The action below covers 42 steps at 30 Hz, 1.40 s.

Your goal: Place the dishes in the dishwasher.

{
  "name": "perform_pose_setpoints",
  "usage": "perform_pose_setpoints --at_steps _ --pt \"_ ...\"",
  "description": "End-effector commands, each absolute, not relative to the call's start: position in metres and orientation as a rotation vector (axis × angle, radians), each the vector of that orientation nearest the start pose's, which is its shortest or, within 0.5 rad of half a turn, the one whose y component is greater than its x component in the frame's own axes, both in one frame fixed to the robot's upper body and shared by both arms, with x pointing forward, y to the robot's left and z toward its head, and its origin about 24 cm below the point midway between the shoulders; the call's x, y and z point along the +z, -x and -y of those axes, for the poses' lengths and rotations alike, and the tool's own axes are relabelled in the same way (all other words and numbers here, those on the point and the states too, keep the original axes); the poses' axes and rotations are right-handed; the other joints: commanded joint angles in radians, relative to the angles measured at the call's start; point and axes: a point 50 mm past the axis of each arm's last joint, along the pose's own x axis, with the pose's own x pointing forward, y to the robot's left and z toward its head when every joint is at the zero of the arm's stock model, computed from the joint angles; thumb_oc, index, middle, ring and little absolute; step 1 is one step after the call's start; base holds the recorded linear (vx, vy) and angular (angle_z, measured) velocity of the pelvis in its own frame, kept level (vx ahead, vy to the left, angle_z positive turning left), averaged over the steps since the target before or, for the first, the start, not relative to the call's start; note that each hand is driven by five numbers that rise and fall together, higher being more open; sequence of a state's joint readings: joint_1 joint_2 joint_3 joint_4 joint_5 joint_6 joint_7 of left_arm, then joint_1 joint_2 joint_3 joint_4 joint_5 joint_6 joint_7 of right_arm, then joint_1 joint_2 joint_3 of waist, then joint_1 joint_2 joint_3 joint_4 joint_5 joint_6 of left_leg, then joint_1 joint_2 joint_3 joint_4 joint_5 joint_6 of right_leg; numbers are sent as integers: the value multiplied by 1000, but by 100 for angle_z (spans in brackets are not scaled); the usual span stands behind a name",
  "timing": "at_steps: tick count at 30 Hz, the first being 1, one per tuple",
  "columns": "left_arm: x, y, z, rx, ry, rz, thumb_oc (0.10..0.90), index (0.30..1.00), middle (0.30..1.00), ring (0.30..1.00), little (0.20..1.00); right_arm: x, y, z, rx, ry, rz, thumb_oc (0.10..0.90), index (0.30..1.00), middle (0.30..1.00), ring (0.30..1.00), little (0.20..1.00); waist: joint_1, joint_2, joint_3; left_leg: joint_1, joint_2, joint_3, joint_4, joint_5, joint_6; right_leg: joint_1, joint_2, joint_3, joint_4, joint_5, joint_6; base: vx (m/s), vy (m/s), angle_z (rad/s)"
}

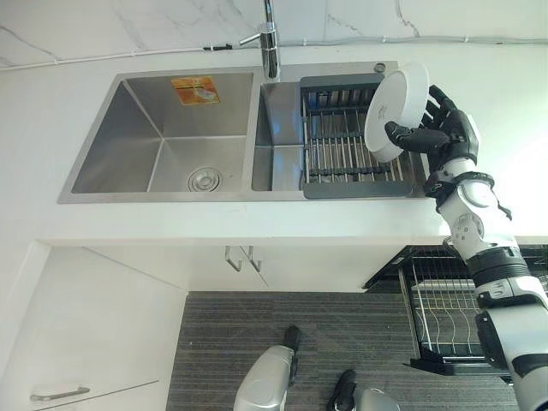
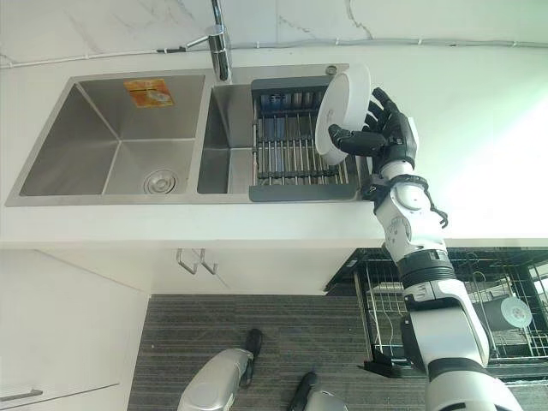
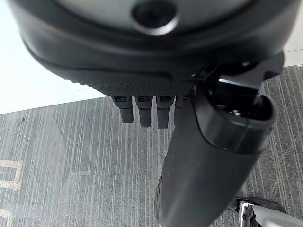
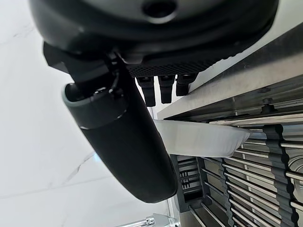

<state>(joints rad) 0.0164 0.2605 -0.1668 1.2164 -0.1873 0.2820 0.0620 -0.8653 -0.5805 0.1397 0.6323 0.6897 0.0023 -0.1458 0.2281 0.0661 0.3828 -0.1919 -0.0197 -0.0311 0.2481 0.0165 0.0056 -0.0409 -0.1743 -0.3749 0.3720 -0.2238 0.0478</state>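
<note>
Right eye view: right hand (image 2: 387,137) fingers clamp white plate (image 2: 342,107) tilted above sink rack (image 2: 295,175) edge; left hand (image 3: 156,80) fingers relaxed.

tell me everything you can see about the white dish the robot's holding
The white dish is a round, shallow bowl or deep plate with a raised rim, plain and glossy, looking like ceramic or plastic. It is tipped nearly on edge, its underside facing the sink. The right hand grips it, thumb across one face and fingers behind the other. It is held above the right end of the dark drying rack set in the right sink basin; whether it touches the rack cannot be told.
</note>
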Motion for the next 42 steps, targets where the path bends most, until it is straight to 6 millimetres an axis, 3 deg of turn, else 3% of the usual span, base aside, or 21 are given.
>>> perform_pose_setpoints --at_steps 1,7,8,9,10,32,42 --pt "-160 -31 -270 244 -325 -1614 800 900 900 900 900 284 -380 230 -69 -91 512 800 900 900 900 900 21 -1 -35 -32 -32 -51 52 -119 -22 29 17 4 -72 35 27 0 0 0" --pt "-160 -33 -270 246 -324 -1609 800 900 900 900 900 286 -380 229 -64 -79 521 800 900 900 900 900 23 -2 -27 -34 -30 -48 52 -117 -20 31 15 4 -72 37 29 0 0 0" --pt "-160 -34 -270 246 -323 -1610 800 900 900 900 900 286 -380 229 -71 -74 522 590 585 585 585 585 23 -2 -26 -33 -30 -49 52 -117 -19 32 16 4 -72 37 28 0 0 0" --pt "-160 -34 -270 246 -323 -1612 800 900 900 900 900 286 -380 229 -79 -71 524 461 392 392 392 392 23 -2 -26 -32 -30 -49 52 -117 -19 33 15 4 -72 37 28 30 20 0" --pt "-160 -33 -269 247 -323 -1613 800 900 900 900 900 286 -380 230 -94 -65 530 400 300 300 300 300 23 -3 -26 -31 -31 -48 52 -117 -19 35 15 4 -72 36 29 0 0 0" --pt "-160 -37 -268 250 -336 -1603 800 900 900 900 900 297 -374 215 -69 3 656 400 300 300 300 300 33 -14 -26 -34 -30 -46 52 -119 -10 32 11 7 -72 40 38 0 1 2" --pt "-161 -33 -269 252 -352 -1599 800 900 900 900 900 303 -360 208 -61 -159 797 400 300 300 300 300 24 -31 -56 -20 -21 -23 52 -135 -7 37 8 15 -72 36 47 -54 -18 -1"
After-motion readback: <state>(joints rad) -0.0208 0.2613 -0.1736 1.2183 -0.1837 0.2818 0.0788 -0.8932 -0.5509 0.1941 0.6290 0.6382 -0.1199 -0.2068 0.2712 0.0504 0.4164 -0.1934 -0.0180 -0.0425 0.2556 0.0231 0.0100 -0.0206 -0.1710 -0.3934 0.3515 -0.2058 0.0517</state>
